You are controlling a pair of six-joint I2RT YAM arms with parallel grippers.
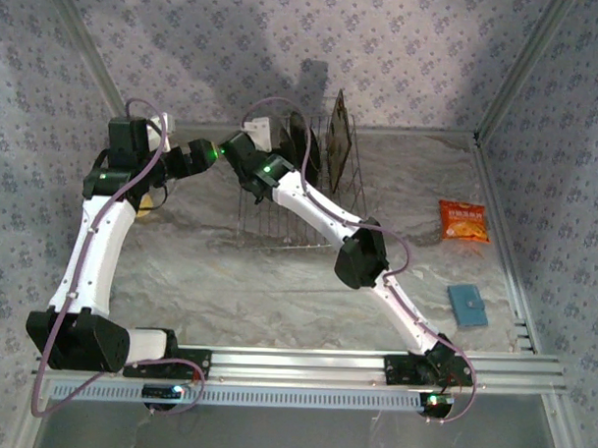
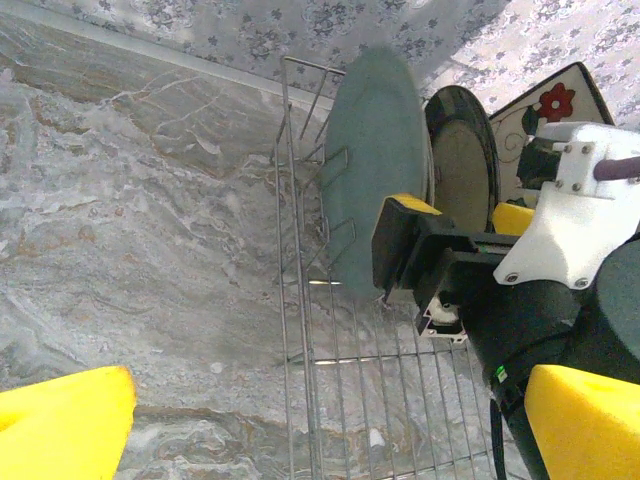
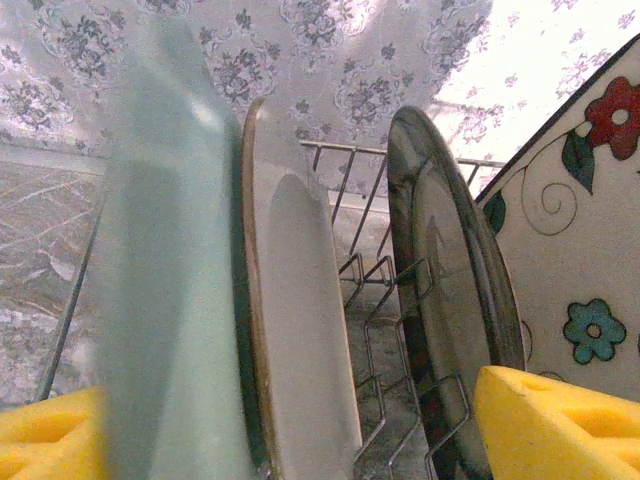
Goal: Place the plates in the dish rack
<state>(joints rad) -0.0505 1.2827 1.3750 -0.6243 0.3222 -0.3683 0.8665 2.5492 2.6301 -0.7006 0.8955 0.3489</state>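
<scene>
From above: wire dish rack (image 1: 279, 228) at the far side of the marbled desk (image 1: 228, 281), plates (image 1: 338, 137) upright on edge between its tines, both arms bent in toward its left end. Well to the right of the rack, an orange snack packet (image 1: 463, 220); nearer than that, also right of the rack, a small blue flat thing (image 1: 468, 306).

From the left wrist: left hand (image 2: 320, 430) spread wide just outside the rack's end, yellow pads (image 2: 60, 425) at the lower corners, only rack wire and desk between them. Inside the rack, pale blue plate (image 2: 375, 150) first, brown-rimmed plate (image 2: 462, 165) close behind it, square flowered plate (image 2: 560, 100) farthest along. Right hand (image 2: 462, 215) over the rack, straddling the plates.

From the right wrist: right hand spread, not clamped. One pad (image 3: 50, 430) left of the blurred pale blue plate, the other (image 3: 560, 420) low in front of the dark grey plate (image 3: 440, 280), brown-rimmed plate between. Contact between pad and plate impossible to tell. Square flowered plate at the right, all four upright in the rack.
</scene>
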